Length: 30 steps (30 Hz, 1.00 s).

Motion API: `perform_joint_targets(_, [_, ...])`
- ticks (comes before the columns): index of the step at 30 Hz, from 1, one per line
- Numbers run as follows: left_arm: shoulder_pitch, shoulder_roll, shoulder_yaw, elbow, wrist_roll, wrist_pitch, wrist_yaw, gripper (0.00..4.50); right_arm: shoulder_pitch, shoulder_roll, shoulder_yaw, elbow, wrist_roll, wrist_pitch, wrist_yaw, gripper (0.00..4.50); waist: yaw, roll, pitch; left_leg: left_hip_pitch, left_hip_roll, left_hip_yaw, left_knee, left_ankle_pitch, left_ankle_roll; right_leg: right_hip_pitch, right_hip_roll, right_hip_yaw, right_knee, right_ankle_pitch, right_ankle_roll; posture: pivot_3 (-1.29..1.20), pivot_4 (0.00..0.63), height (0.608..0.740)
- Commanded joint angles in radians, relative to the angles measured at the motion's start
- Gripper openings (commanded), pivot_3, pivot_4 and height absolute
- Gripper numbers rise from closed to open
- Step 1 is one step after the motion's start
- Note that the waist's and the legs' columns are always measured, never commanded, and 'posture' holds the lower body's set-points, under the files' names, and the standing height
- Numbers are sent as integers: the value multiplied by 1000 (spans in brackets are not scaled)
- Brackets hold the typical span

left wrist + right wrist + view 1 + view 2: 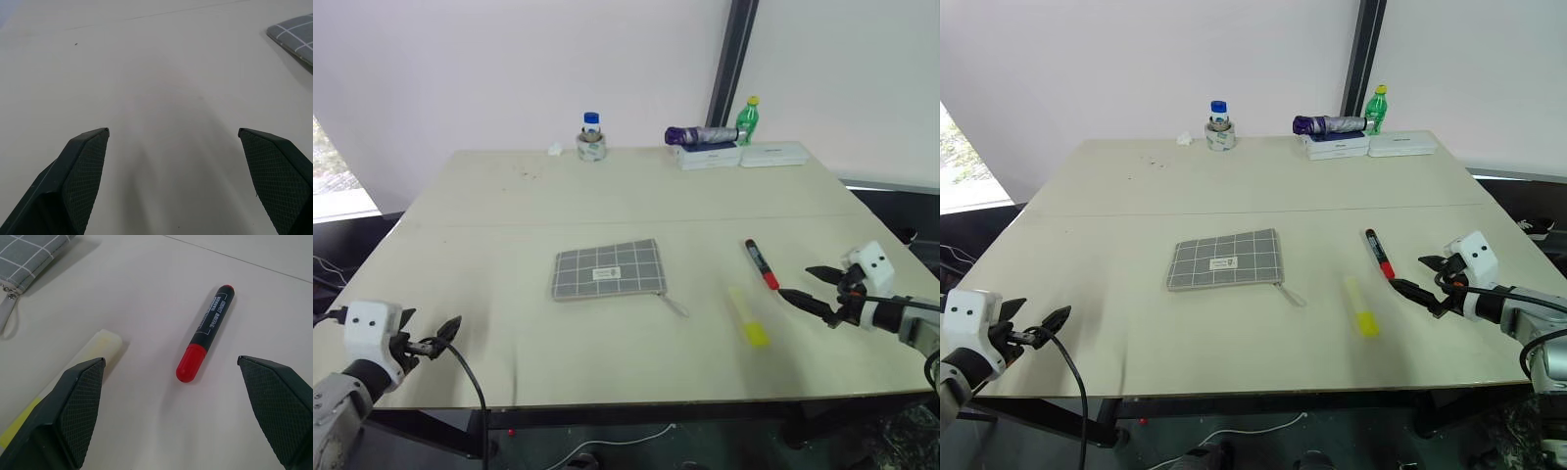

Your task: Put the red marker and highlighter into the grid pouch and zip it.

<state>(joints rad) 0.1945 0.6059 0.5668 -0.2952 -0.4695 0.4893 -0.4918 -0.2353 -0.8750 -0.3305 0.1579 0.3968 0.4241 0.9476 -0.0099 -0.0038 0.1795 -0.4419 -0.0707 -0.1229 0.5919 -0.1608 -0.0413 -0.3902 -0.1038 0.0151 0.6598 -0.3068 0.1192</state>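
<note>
The grid pouch (pixel 609 269) lies flat in the middle of the table, its zipper pull strap (pixel 674 305) trailing off its near right corner. To its right lies the red marker (pixel 762 263), black body with a red end. The yellow highlighter (pixel 747 315) lies just nearer the front edge. My right gripper (pixel 811 285) hovers open just right of the marker and highlighter, pointing at them; in the right wrist view the red marker (pixel 205 333) lies between its spread fingers and the highlighter (pixel 73 382) by one finger. My left gripper (pixel 438 334) stands open over the table's front left corner, holding nothing.
Along the far edge of the table (pixel 509 206) stand a small jar with a blue lid (pixel 592 137), a folded purple umbrella (pixel 701 135) on white boxes (pixel 744 155), and a green bottle (pixel 747 119). A black cable (pixel 470 392) hangs by the left arm.
</note>
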Motion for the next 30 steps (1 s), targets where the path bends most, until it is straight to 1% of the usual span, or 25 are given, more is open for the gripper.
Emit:
perform_joint_targets(1, [-7,6,26,-25,-10,-13,0,4457,-13,-4,-14,-13,6,-22,-1,4500,0,0,0,0,0,0,0,0,0,0,0,0,0,0,0,0,150,740])
perform_joint_targets(5, [-25,-3,21,-17,-11,-15,9,4457,-21,-2,-10,-12,3,-27,-5,4500,0,0,0,0,0,1,0,0,0,0,0,0,0,0,0,0,150,740])
perform_joint_targets(9, [-37,-4,-11,-18,22,-37,15,4457,-41,6,1,-29,3,-24,-24,4500,-1,0,0,0,0,1,0,0,0,0,0,1,0,0,0,0,150,740])
perform_joint_targets(12, [-66,-2,-43,-23,63,-81,27,4457,-98,37,54,-97,10,4,-46,4500,-2,0,0,0,0,2,0,0,0,0,0,1,0,0,0,0,150,740])
perform_joint_targets(16, [-88,13,-104,-10,141,-150,22,4457,-173,106,132,-197,21,56,-86,4500,-4,0,0,0,1,3,0,0,0,-1,1,2,0,0,0,0,150,740])
perform_joint_targets(19, [-114,39,-151,28,195,-209,-4,4500,-206,144,198,-245,-16,81,-132,3668,0,0,0,0,1,4,0,-1,1,-2,1,3,0,0,1,0,150,740])
perform_joint_targets(20, [-129,55,-183,52,232,-245,-15,4500,-220,161,234,-259,-42,97,-162,3102,2,0,0,0,0,4,0,-1,2,-2,0,3,0,1,1,0,150,740])
perform_joint_targets(21, [-144,67,-210,75,261,-274,-22,4500,-232,178,263,-269,-62,109,-187,2636,4,0,0,0,0,4,0,-1,2,-2,0,3,0,1,1,0,150,740])
perform_joint_targets(23, [-175,83,-248,119,299,-322,-35,4500,-256,213,298,-281,-81,145,-231,1598,4,0,0,0,0,4,0,-1,2,-2,0,3,0,0,1,0,150,740])
perform_joint_targets(24, [-191,90,-264,142,316,-344,-40,4500,-269,232,312,-283,-88,167,-254,1004,3,0,0,0,0,4,0,-1,2,-2,0,3,0,0,1,0,150,740])
perform_joint_targets(26, [-227,115,-316,203,379,-414,-54,4500,-299,280,352,-275,-120,212,-317,19,0,0,0,0,0,4,0,-1,2,-2,0,4,0,1,1,0,150,740])
perform_joint_targets(30, [-306,154,-412,339,487,-564,-69,4500,-345,366,419,-220,-207,248,-433,19,-4,0,0,0,0,4,-1,-1,2,-4,1,4,1,2,3,0,150,740])
